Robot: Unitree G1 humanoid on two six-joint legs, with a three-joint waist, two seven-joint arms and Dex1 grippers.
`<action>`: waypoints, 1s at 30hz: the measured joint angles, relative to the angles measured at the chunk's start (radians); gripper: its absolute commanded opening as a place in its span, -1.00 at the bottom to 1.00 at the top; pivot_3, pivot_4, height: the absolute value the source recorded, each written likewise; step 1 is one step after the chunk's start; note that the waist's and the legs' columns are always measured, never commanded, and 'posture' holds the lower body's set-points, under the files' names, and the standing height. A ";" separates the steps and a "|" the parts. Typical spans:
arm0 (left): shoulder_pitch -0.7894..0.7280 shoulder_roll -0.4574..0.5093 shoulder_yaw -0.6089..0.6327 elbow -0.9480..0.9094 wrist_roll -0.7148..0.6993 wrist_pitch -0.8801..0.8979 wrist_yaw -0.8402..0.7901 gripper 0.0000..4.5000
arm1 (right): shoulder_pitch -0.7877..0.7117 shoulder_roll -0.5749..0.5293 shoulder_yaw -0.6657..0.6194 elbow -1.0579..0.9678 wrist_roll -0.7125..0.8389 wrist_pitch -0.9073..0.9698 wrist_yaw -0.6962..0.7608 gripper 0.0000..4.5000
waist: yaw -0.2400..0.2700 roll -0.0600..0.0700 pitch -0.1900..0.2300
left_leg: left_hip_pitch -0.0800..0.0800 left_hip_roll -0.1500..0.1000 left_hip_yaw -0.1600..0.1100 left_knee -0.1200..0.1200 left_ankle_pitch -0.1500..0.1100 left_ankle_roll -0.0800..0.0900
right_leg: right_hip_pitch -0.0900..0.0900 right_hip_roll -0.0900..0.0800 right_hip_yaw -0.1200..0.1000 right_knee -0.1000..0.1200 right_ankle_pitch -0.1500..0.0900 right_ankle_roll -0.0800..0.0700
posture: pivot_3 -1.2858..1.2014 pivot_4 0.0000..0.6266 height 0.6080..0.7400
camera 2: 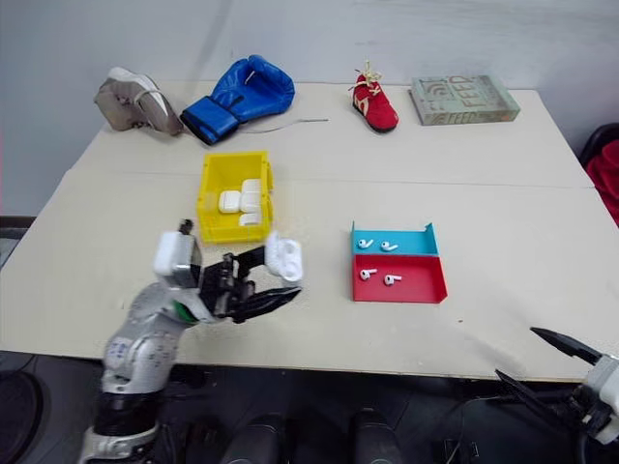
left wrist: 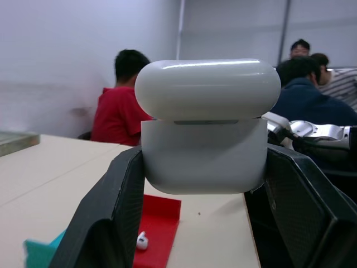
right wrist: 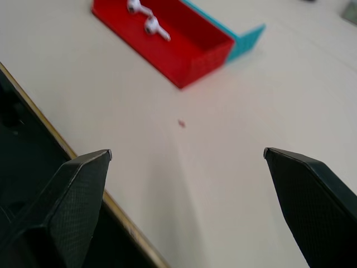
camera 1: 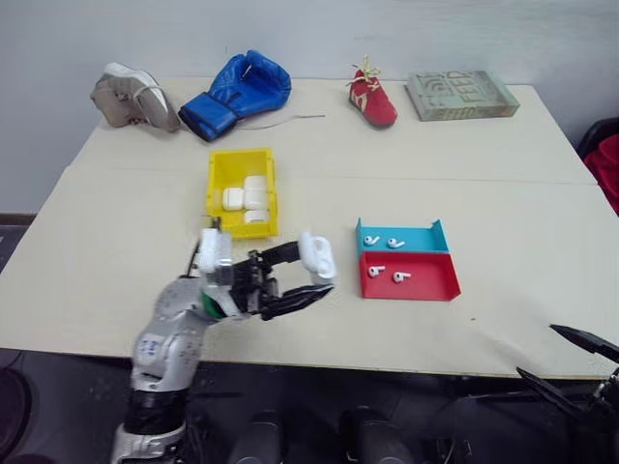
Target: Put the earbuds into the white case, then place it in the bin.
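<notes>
My left gripper (camera 1: 314, 271) hovers over the table's near edge, shut on the white case (camera 1: 317, 257). In the left wrist view the case (left wrist: 206, 128) sits upright between the two black fingers (left wrist: 120, 212), with a seam showing under its lid. Two earbuds (camera 1: 383, 242) lie in the teal tray (camera 1: 426, 236) and two more earbuds (camera 1: 388, 274) in the red tray (camera 1: 430, 282), right of the held case. The yellow bin (camera 1: 230, 169) stands behind my left gripper and holds several white cases. My right gripper (camera 1: 566, 360) is open, low past the table's near right edge.
Along the far edge lie a beige shoe (camera 1: 133, 97), a blue boxing glove (camera 1: 239, 93), a small red shoe (camera 1: 372, 100) and a grey-green book (camera 1: 461, 95). People sit in the background of the left wrist view (left wrist: 120, 106). A red object (camera 1: 607, 164) is off the table's right side.
</notes>
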 measured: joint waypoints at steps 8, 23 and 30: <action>-0.062 -0.080 -0.072 0.109 0.043 -0.186 -0.019 0.23 | -0.206 -0.242 0.146 -0.372 0.034 0.480 -0.196 1.00 | -0.005 0.000 0.000 | 0.011 0.002 0.000 -0.002 -0.001 -0.001 | 0.009 0.004 0.004 -0.002 0.000 0.000 | 0.03 -0.52 1.00; 0.031 0.012 -0.085 0.128 0.038 -0.230 -0.069 0.23 | -0.925 -0.459 0.848 -0.373 -0.085 1.029 -0.146 0.26 | 0.027 0.000 0.000 | -0.009 0.001 -0.008 0.003 -0.002 0.000 | -0.006 0.001 -0.002 -0.005 0.000 0.000 | 0.03 -0.52 1.00; 0.080 0.039 -0.070 0.104 0.038 -0.225 -0.032 0.23 | -1.080 -0.376 0.961 -0.245 -0.221 0.975 -0.084 -0.06 | 0.015 0.000 0.000 | -0.009 0.001 -0.007 0.003 -0.001 -0.001 | -0.006 0.001 -0.002 -0.004 0.000 0.000 | 0.03 -0.52 1.00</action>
